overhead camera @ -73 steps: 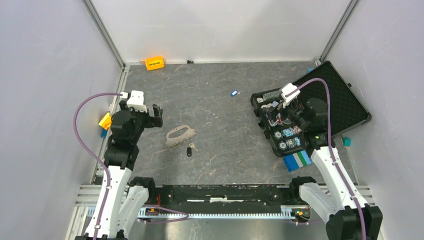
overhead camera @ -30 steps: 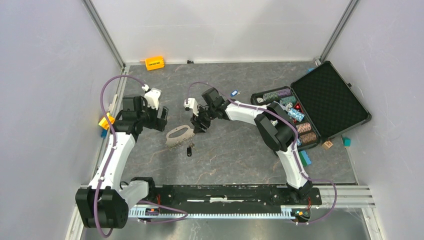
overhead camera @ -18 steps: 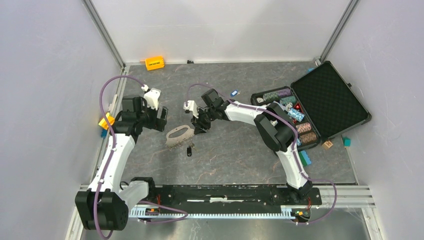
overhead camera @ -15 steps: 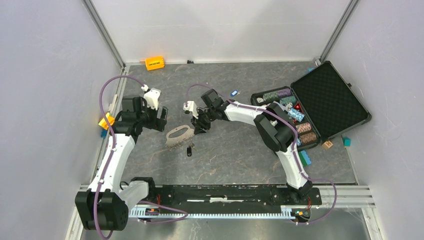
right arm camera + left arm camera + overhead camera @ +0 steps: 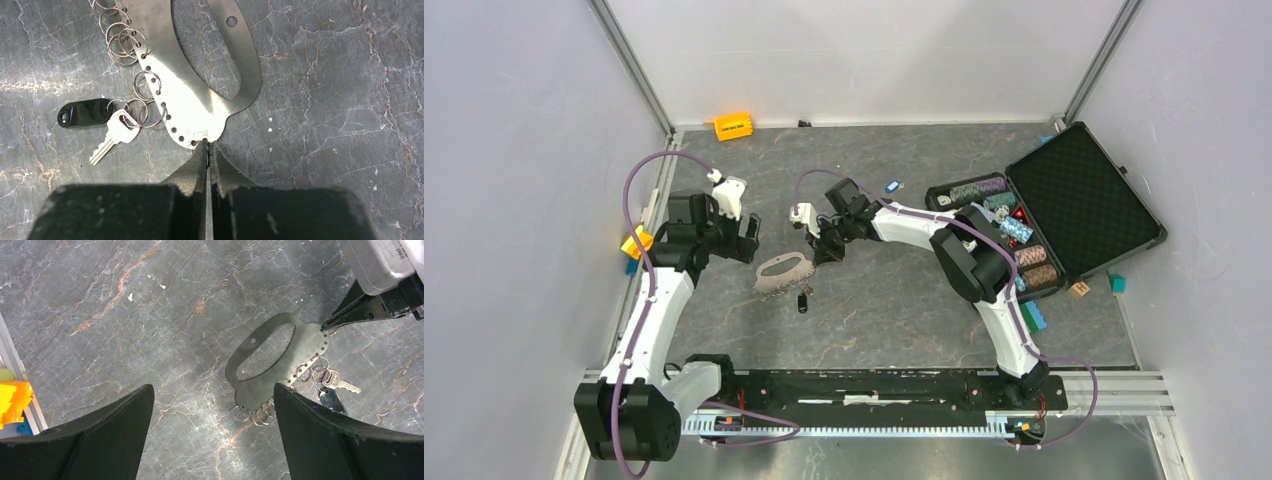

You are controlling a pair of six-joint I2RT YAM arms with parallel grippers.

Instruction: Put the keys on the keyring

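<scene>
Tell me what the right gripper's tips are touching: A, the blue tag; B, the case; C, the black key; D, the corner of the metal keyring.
D: the right gripper is shut with its tips at a corner of the keyring, while the black key lies off to the side.

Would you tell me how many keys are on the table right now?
2. The black-tagged key lies right beside the keyring; the blue-tagged key lies alone farther back, left of the open case. Others may be hidden.
</scene>
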